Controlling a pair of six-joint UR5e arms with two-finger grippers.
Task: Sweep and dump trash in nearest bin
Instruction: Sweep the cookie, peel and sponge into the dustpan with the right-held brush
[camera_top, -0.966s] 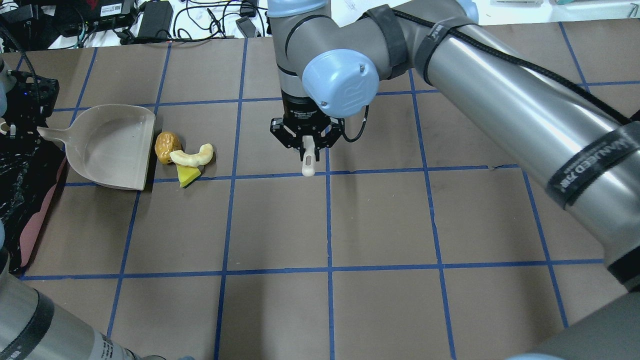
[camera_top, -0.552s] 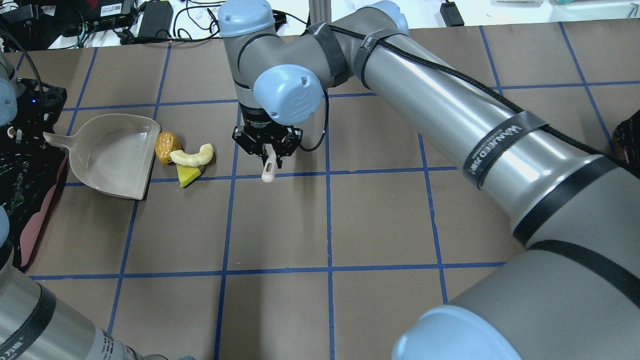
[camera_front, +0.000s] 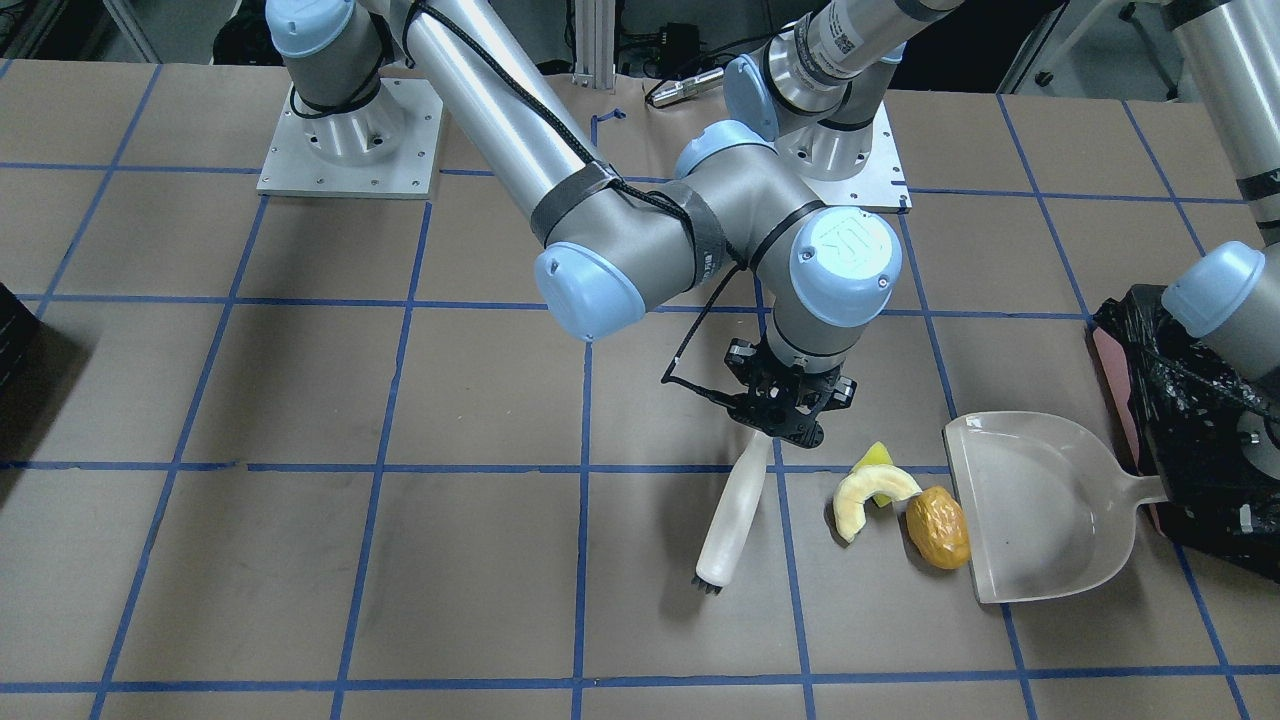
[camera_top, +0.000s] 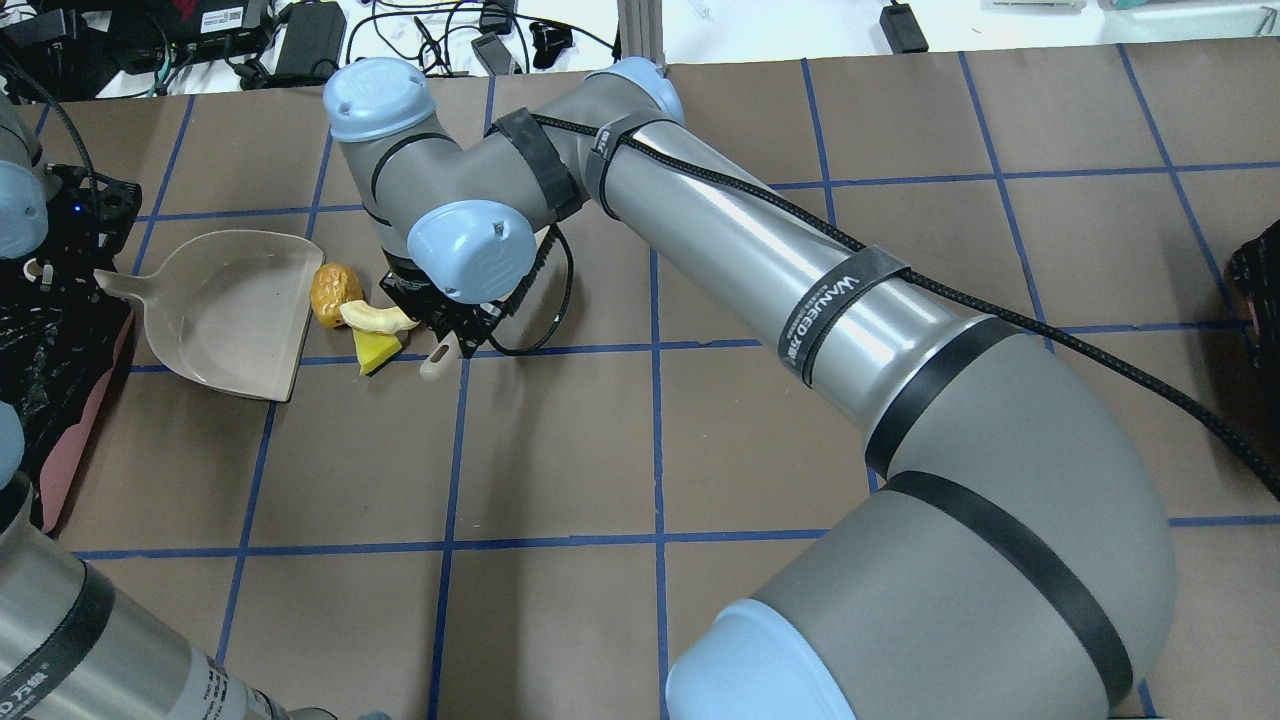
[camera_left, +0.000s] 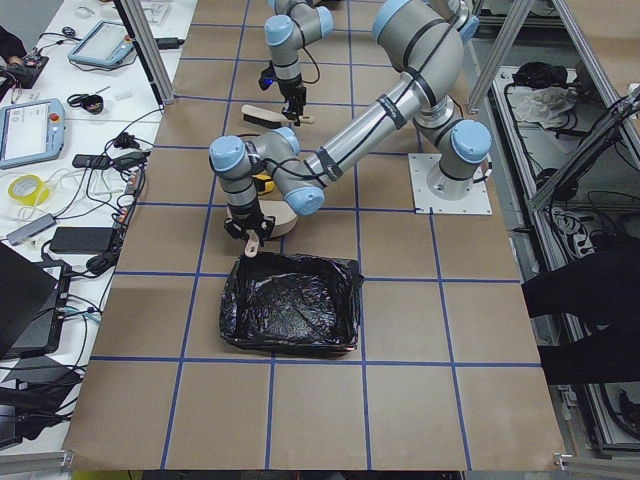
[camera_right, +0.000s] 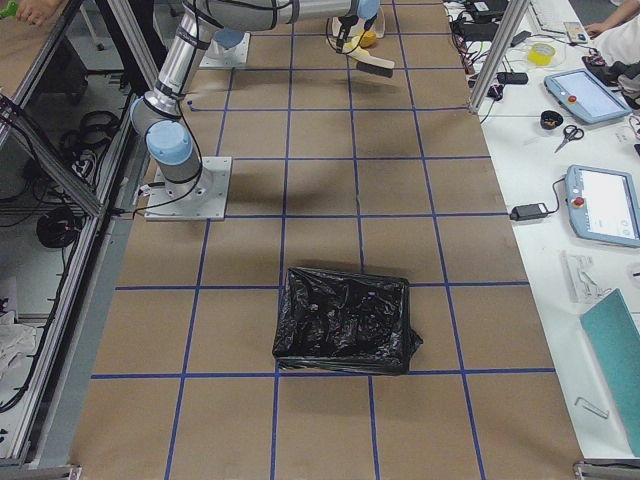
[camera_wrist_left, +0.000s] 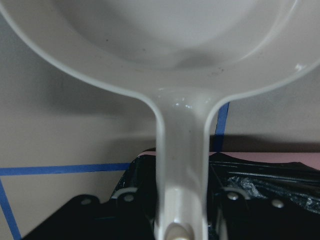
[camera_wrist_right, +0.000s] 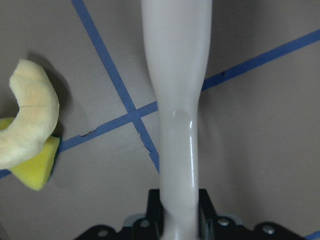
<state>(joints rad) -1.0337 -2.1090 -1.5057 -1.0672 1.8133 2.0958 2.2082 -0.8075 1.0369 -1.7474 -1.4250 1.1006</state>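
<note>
The trash lies in a tight group: a pale banana-like slice (camera_top: 375, 318) (camera_front: 865, 495), a yellow chunk (camera_top: 375, 350) and a brown lump (camera_top: 333, 290) (camera_front: 938, 527), the lump right at the open edge of the white dustpan (camera_top: 225, 310) (camera_front: 1040, 510). My left gripper (camera_wrist_left: 177, 230) is shut on the dustpan handle, over the bin (camera_top: 50, 400) (camera_left: 290, 305), which has pink sides and a black bag. My right gripper (camera_top: 440, 322) (camera_front: 785, 405) is shut on a white brush (camera_front: 735, 520) (camera_wrist_right: 175, 75), just right of the slice in the overhead view.
A second black-lined bin (camera_right: 345, 320) stands at the table's far right end. The table (camera_top: 700, 450) is brown with blue tape lines. Cables and devices (camera_top: 300, 35) lie past its far edge. My right arm (camera_top: 800, 300) stretches across the middle.
My right gripper has swept left with the brush, from mid-table to just beside the trash. The dustpan has shifted slightly toward the trash. The trash has not moved.
</note>
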